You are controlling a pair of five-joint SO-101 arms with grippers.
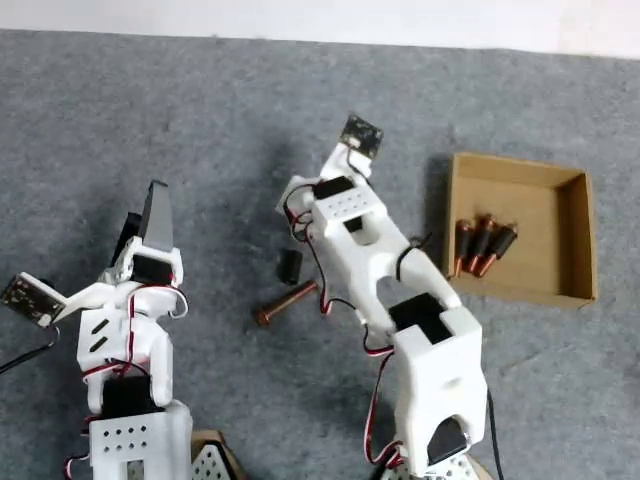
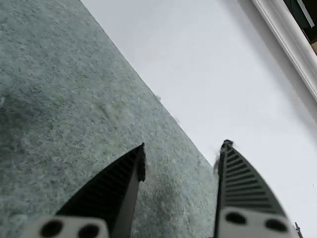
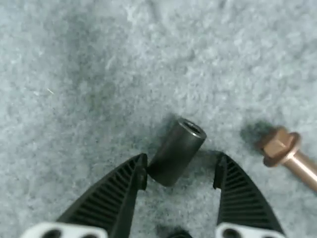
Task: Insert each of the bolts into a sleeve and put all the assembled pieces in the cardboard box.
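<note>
Black ribbed fingers (image 3: 114, 198) of the right gripper (image 3: 182, 163) are seen spread fairly wide on either side of the short, dark, cylindrical metal sleeve (image 3: 177, 151), which lies on its side on the grey felt-like table cover (image 3: 74, 74). Nothing is gripped, and whether a fingertip touches the sleeve cannot be told.

In the high view the sleeve (image 1: 289, 265) is found near the middle of the cover. The copper-coloured hex-headed bolt (image 1: 288, 301) lies just beside it at about 6 o'clock. The shallow brown cardboard box (image 1: 520, 170) stands well apart at 3 o'clock, with three assembled pieces (image 1: 483, 245) already lying in it.

The sleeve is judged to be stiff, smooth and fairly light, and liable to roll or slip. It is best taken across its round flank near mid-length, so that the open bore is left free for the bolt.

The right arm is stretched forward and bent down over the sleeve. The left gripper (image 2: 183, 148) is held at 9 o'clock of the sleeve and pointed toward 12 o'clock, its fingers parted with nothing between them.
</note>
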